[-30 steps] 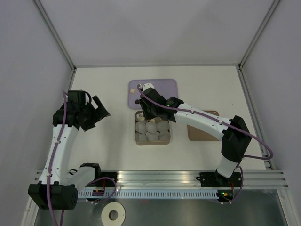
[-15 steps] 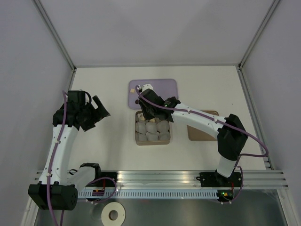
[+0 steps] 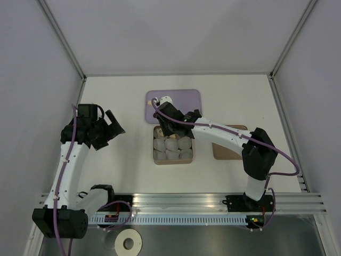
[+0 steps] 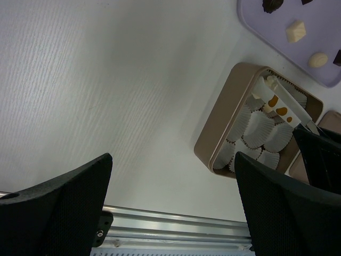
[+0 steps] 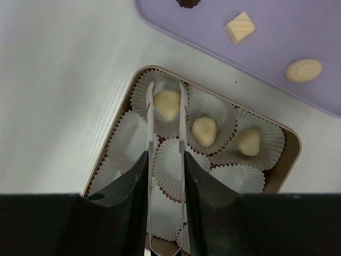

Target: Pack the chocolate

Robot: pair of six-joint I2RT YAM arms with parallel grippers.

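Observation:
My right gripper [image 5: 165,160] [image 3: 168,119] is shut on white tongs [image 5: 150,122], held over the tan box [image 5: 292,140] [image 3: 173,161] of white paper cups. The tong tips straddle a cream chocolate [image 5: 167,104] lying in the box's far-left cup; whether they pinch it I cannot tell. Two more cream pieces [image 5: 204,130] sit in cups alongside. On the purple tray [image 5: 298,32] [image 3: 187,99] lie a cream square [image 5: 238,28], a round cream piece [image 5: 302,70] and a dark one [image 5: 186,2]. My left gripper [image 4: 171,160] [image 3: 114,125] hangs open over bare table, left of the box.
A flat brown lid [image 3: 224,152] lies right of the box, partly under the right arm. The metal rail [image 3: 176,201] runs along the near edge, with a tape roll [image 3: 128,243] below it. Walls close in the table on three sides.
The right arm has swung slightly left and away, its elbow shifting left and the tongs nearing the box's far-left corner. The left arm has not moved.

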